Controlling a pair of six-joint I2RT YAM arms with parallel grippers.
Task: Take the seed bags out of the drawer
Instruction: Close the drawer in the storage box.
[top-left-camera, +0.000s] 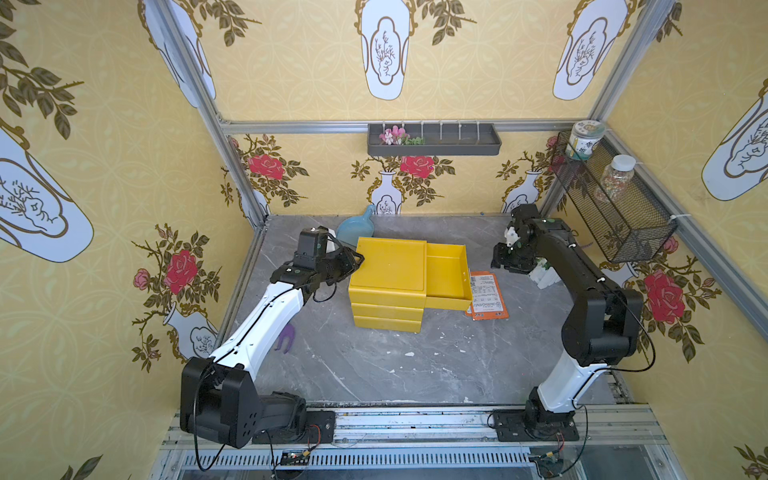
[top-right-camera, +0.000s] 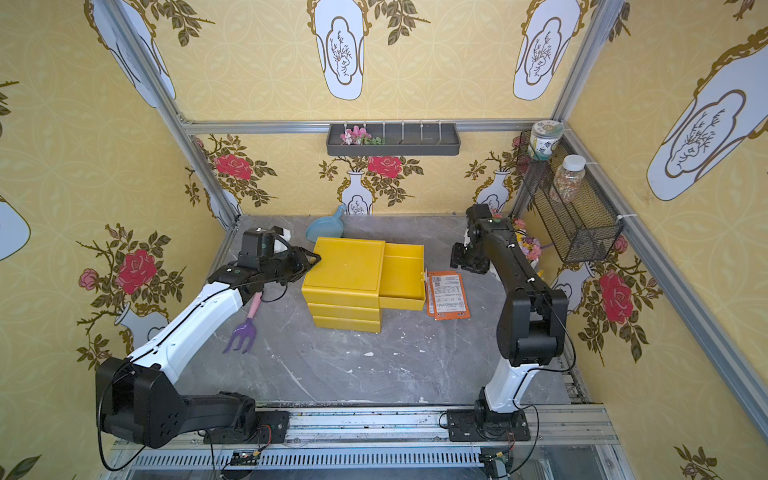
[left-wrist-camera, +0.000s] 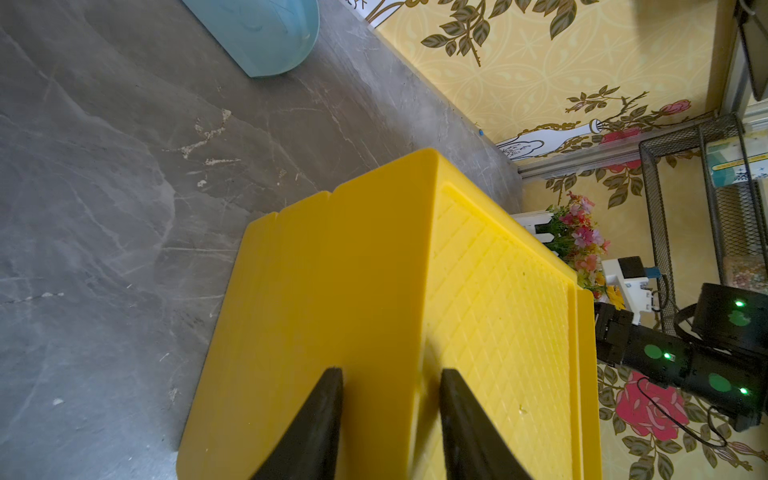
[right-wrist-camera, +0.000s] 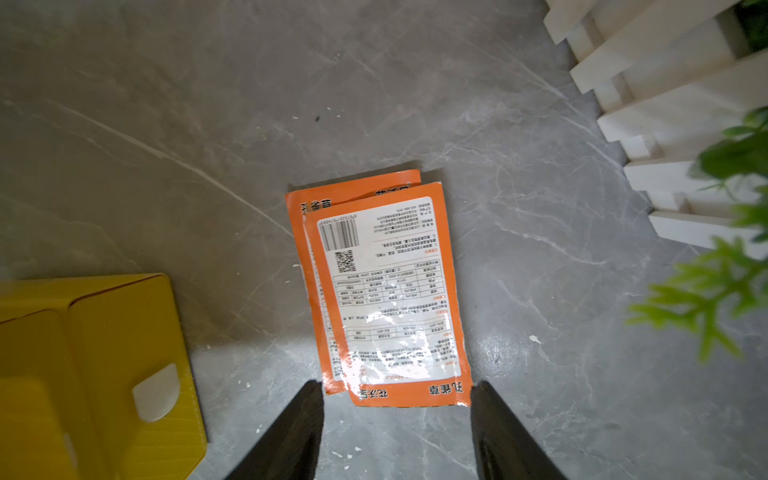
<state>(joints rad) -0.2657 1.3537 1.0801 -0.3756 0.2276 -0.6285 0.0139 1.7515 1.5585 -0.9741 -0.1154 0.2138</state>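
Two seed bags (top-left-camera: 487, 296) (top-right-camera: 448, 296) lie stacked on the grey table, white text panels up, just right of the open top drawer (top-left-camera: 449, 270) of the yellow cabinet (top-left-camera: 388, 266). Only bare yellow floor shows inside the drawer in both top views. My right gripper (right-wrist-camera: 397, 386) (top-left-camera: 503, 258) hovers open over the table, and the near edge of the seed bags (right-wrist-camera: 386, 291) lies just past its fingertips. At the cabinet's far left corner, my left gripper (left-wrist-camera: 388, 374) (top-left-camera: 358, 258) is partly open over the top edge of the cabinet (left-wrist-camera: 332, 291), one finger on the side wall, one on the top.
A blue scoop (top-left-camera: 357, 226) lies behind the cabinet. A purple rake (top-right-camera: 245, 332) lies under the left arm. A white fence planter (right-wrist-camera: 665, 104) with flowers stands right of the bags. A wire basket (top-left-camera: 615, 199) with jars hangs on the right wall.
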